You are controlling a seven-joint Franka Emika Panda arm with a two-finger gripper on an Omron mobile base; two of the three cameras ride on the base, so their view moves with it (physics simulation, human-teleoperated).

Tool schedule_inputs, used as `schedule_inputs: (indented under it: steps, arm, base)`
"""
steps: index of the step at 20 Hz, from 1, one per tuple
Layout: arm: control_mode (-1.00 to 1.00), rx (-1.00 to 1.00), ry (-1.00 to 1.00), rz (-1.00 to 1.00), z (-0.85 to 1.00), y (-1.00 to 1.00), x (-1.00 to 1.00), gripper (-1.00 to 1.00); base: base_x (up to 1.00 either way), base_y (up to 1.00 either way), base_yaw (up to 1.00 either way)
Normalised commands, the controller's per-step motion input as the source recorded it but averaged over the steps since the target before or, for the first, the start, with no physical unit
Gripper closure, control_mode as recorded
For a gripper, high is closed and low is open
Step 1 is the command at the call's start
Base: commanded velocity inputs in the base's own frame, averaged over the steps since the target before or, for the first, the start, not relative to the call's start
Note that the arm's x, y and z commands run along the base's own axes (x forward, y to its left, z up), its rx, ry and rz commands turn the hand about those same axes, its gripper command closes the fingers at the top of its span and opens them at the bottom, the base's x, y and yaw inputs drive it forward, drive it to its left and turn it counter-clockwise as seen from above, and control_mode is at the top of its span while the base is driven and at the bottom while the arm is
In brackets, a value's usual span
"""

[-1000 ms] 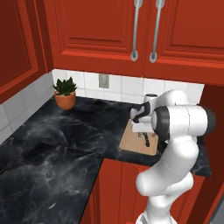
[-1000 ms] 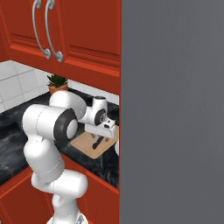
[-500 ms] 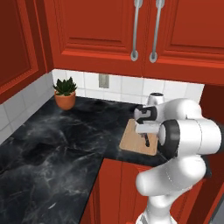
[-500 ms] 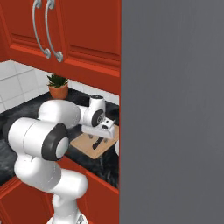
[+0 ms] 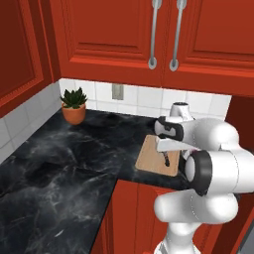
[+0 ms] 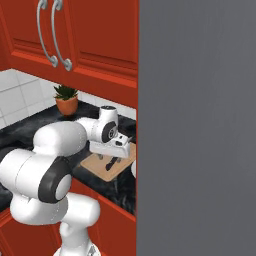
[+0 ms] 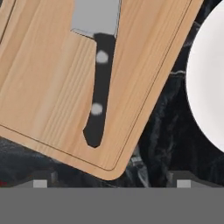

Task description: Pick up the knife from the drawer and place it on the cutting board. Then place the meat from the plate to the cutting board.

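Lying flat on the cutting board, the knife has its black handle toward the board's rounded near corner in the hand view and its silver-grey blade running off the top of that view; long axis roughly along the board's length, slightly slanted. Board sits on the black marble surface near its front edge, above the red lower cabinets. White plate just beside the board's long edge, a narrow strip of bare marble between them; only its rim arc shows, contents cannot be told. End effector hovers above the board's near corner, fingertips spread wide apart and holding nothing. In the base views the white arm wraps over the board, hiding part of it; knife handle shows as a dark mark on the tan wood. Potted plant stands at the back wall, well apart from the board, with open marble between. Red upper cabinet doors with long silver handles hang above. Grey wall panel blocks the right side of the right base view, close to the board's edge.
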Motion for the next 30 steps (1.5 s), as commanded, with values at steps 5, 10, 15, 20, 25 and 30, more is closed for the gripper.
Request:
schedule_inputs:
  steps: [5, 10, 15, 20, 25, 30]
  arm:
    - [-1.00, 0.00, 0.00, 0.40, 0.03, 0.00, -0.16, -1.00]
    - [-1.00, 0.00, 0.00, 0.43, 0.06, -0.14, -0.05, -1.00]
    - [-1.00, 0.00, 0.00, 0.37, 0.00, -0.32, 0.00, -1.00]
    - [-1.00, 0.00, 0.00, 0.34, 0.00, -0.36, 0.05, -1.00]
    - [-1.00, 0.00, 0.00, 0.29, 0.00, -0.43, 0.02, -1.00]
    - [-1.00, 0.00, 0.00, 0.22, 0.00, -0.47, 0.05, -1.00]
  base:
    - [0.00, 0.00, 0.00]
    - [0.00, 0.00, 0.00]
    - [0.00, 0.00, 0.00]
    - [0.00, 0.00, 0.00]
    - [0.00, 0.00, 0.00]
    - [0.00, 0.00, 0.00]
